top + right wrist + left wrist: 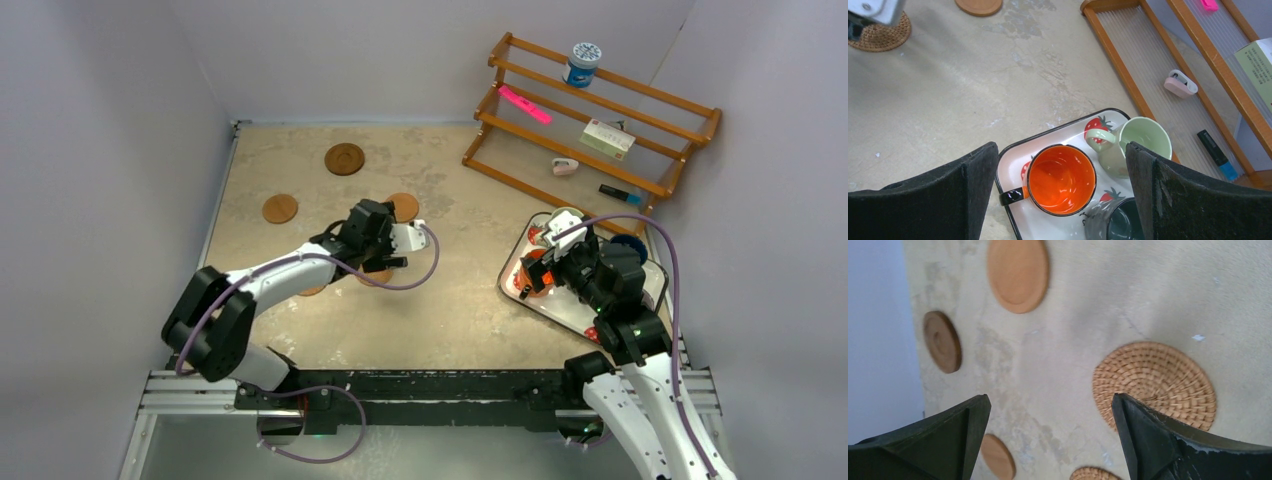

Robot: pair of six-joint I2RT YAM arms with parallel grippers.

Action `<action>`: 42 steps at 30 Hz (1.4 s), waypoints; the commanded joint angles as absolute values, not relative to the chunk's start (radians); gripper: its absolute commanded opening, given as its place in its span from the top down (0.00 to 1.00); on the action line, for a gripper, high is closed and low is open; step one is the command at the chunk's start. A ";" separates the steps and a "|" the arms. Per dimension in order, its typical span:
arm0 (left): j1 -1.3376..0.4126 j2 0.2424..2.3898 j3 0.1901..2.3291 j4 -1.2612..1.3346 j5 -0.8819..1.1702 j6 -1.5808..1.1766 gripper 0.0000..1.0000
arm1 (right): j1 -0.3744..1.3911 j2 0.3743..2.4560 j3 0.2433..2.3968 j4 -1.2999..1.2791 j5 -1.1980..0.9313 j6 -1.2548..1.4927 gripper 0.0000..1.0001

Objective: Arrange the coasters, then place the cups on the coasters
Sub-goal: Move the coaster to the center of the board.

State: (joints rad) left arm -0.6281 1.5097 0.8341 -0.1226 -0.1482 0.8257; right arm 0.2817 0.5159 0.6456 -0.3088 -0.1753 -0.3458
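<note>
Tan tabletop (460,300). Showed coasters (280,208) scattered upper left in overhead view, not yet ordered; cups (1062,179) crowded on tray (570,312) at right, none placed. Showed left gripper (1048,400) and right gripper (1062,147) spread wide, empty.

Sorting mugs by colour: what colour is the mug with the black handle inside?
The mug is bright orange inside, clearest in the right wrist view.

Left lie the coasters (280,208) — right, cups (1062,179) on the tray (1063,134).
</note>
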 commanded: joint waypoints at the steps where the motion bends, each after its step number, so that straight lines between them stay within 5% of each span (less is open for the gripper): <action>1: -0.595 1.378 0.890 -0.144 -0.115 0.799 0.00 | 0.287 0.511 0.645 -0.299 -0.186 -0.357 0.01; 17: -0.457 1.162 0.655 -0.341 -0.304 0.891 0.00 | 0.287 0.512 0.645 -0.299 -0.188 -0.356 0.01; 42: -0.403 1.243 0.548 -0.152 -0.421 0.949 0.00 | 0.288 0.511 0.646 -0.302 -0.190 -0.353 0.01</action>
